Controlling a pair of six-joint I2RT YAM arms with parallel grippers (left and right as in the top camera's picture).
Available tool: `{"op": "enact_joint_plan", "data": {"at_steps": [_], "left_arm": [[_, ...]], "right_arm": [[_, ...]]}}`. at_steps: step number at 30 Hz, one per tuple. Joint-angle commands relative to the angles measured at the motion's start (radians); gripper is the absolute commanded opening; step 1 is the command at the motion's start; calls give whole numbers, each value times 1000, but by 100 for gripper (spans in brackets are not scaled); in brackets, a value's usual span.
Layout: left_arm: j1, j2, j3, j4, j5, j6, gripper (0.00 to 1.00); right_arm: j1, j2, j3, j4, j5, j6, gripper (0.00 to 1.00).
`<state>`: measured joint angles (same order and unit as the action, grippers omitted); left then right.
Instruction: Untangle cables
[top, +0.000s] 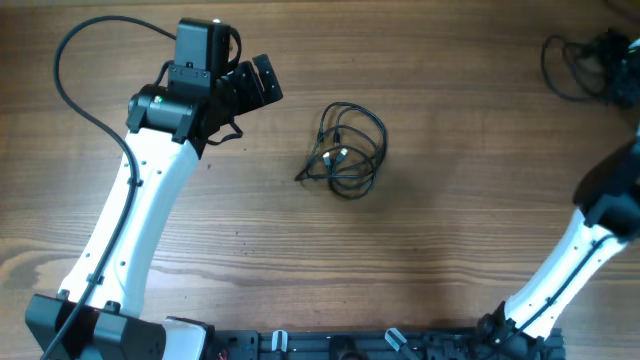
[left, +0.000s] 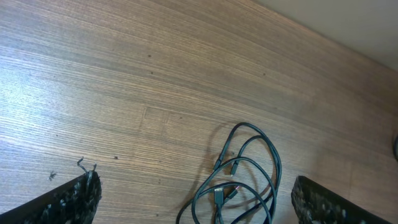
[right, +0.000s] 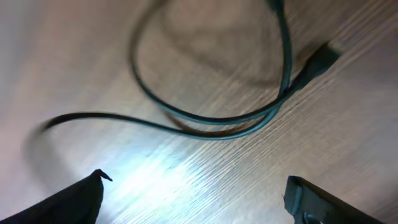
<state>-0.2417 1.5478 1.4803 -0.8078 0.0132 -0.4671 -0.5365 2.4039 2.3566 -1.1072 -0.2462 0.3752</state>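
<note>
A bundle of thin black cables (top: 346, 150) lies looped on the wooden table near the middle, with small plugs inside the loops. My left gripper (top: 256, 80) is open, up and to the left of the bundle and apart from it. In the left wrist view the same cables (left: 239, 180) lie on the wood between and ahead of the spread left gripper (left: 196, 204), untouched. A second loose cable (top: 575, 68) lies at the far right back. The right wrist view shows that cable (right: 205, 118) and its plug (right: 318, 61) on the table ahead of my open, empty right gripper (right: 196, 200).
The left arm (top: 140, 210) stretches from the front left corner toward the back. The right arm (top: 570, 260) rises at the front right and leaves the frame at the right edge. A thick black arm wire (top: 85, 95) arcs at the back left.
</note>
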Motion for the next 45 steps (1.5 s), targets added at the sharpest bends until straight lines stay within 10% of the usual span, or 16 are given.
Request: {"op": "enact_joint_plan", "data": {"at_steps": [1,12,22,31,35,45], "left_arm": [[3,10,5,3,16,19,100],[2,11,5,6,167,77,100],[-71,132,5,-116,267,252,75],[-71,259,5,-327,328,373,72],[-71,281,5,-326,341,214,47],[-159,286,-140,-59,281,-547,52]], "right_arm": [[-15,-230,42,-6,-103,-92,100],[0,-349,42,-103,-469,-302,97],[206,-349,37,-189,-357,-346,96],[338,-348,37,-229,-244,-346,96],[349,-348,37,-233,-243,-346,96],[349,-348,37,-241,-244,-338,96]]}}
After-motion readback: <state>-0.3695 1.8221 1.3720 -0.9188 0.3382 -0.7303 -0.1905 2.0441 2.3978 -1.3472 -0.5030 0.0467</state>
